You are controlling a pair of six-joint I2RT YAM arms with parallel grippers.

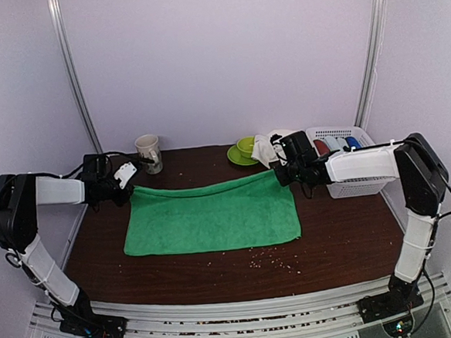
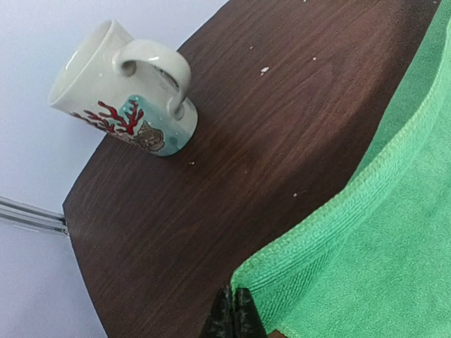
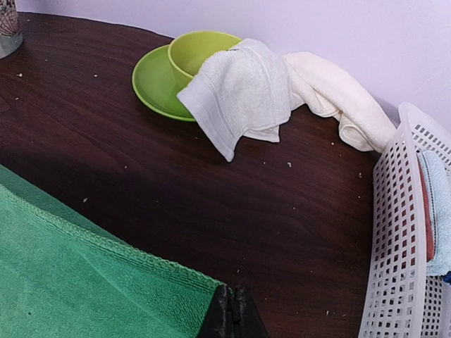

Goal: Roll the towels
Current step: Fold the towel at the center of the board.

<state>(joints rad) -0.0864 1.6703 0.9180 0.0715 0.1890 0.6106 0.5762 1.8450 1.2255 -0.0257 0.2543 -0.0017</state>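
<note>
The bright green towel (image 1: 212, 216) lies spread across the middle of the dark table. My left gripper (image 1: 131, 185) is shut on its far left corner, seen in the left wrist view (image 2: 234, 310) where the green towel (image 2: 380, 232) runs off to the right. My right gripper (image 1: 280, 173) is shut on the far right corner; in the right wrist view (image 3: 232, 310) the green towel (image 3: 84, 282) fills the lower left. Both corners are lifted a little. The cream-white towel (image 1: 269, 145) lies bunched over a green bowl at the back (image 3: 282, 91).
A painted mug (image 1: 148, 153) stands at the back left, close to my left gripper (image 2: 123, 95). A green bowl on a saucer (image 1: 242, 150) sits at the back centre. A white basket (image 1: 349, 160) with rolled towels stands at the right (image 3: 402, 232). Crumbs litter the front.
</note>
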